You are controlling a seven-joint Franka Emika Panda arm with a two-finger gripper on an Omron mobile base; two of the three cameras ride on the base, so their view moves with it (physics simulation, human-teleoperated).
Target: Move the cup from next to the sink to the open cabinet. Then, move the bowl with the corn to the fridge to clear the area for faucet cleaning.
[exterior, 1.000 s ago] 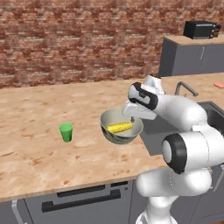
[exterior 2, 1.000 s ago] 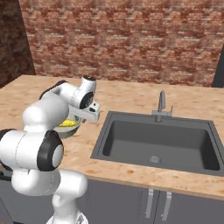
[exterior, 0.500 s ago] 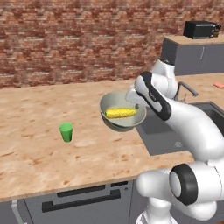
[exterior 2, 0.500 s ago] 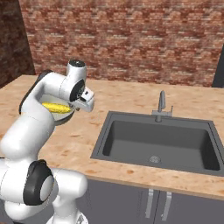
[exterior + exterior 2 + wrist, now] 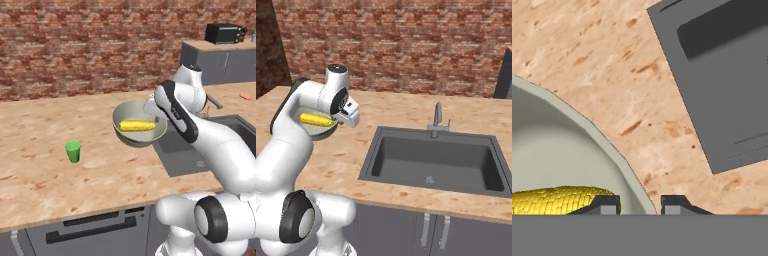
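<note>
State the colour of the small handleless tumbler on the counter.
Bright green; the small handleless tumbler shows best in the left base view.

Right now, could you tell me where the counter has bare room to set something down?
Bare counter lies left of the cup and between cup and sink. It is crowded by the sink's left edge, where the gripper holds the bowl.

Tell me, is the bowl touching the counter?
Apart. The left base view shows the bowl lifted clear above the counter, held by the end effector.
</note>
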